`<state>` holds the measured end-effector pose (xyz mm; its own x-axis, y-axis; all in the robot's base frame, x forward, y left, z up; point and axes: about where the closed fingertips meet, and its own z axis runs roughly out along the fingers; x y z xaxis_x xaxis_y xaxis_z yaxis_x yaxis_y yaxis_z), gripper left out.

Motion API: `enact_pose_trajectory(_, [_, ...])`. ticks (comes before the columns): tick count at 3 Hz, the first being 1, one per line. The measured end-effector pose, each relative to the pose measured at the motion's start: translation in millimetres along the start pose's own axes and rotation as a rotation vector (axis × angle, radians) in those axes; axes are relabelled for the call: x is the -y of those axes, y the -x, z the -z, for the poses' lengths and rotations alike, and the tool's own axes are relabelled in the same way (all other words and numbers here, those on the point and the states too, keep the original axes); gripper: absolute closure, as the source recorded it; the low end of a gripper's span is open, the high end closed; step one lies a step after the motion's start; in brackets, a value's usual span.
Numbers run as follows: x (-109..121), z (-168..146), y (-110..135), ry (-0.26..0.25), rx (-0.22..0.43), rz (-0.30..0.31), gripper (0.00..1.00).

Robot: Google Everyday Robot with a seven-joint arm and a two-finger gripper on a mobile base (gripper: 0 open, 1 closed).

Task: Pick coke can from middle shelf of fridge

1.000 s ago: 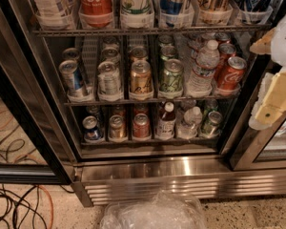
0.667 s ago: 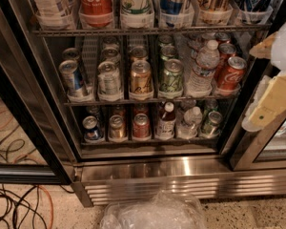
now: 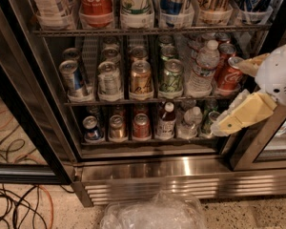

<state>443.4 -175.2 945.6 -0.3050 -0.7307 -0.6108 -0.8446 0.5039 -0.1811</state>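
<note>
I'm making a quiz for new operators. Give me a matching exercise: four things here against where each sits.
1 coke can
2 gold can
3 water bottle
4 gripper

A between green can and coke can
B at the right edge, open, beside the coke can
C middle shelf, rightmost lane
D between silver can and green can

Pairs: 1-C; 2-D; 3-A; 4-B

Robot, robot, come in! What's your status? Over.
Gripper open, at coke can, front of middle shelf. Can not yet grasped. Water bottle close beside it.

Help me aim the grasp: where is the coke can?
Camera view: the coke can leans at the right end of the middle shelf, beside a water bottle, the open gripper at its right.
</note>
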Motion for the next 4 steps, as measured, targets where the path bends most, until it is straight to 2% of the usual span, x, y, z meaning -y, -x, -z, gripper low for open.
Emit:
enact_pose_trajectory(1, [-5.8,-21.7,6.1,-0.03,0.085,-0.038,0.0])
enact_pose_trajectory(2, [-11.6,-48.1,8.3,-0.074,0.162,-0.1,0.0])
enact_pose_trajectory(3, [-14.5,-70.9,9.5,-0.13,0.21,-0.22,0.0])
enact_pose_trajectory(4, [-13.5,-90.9,6.6,-0.177,0.24,-0.376,0.0])
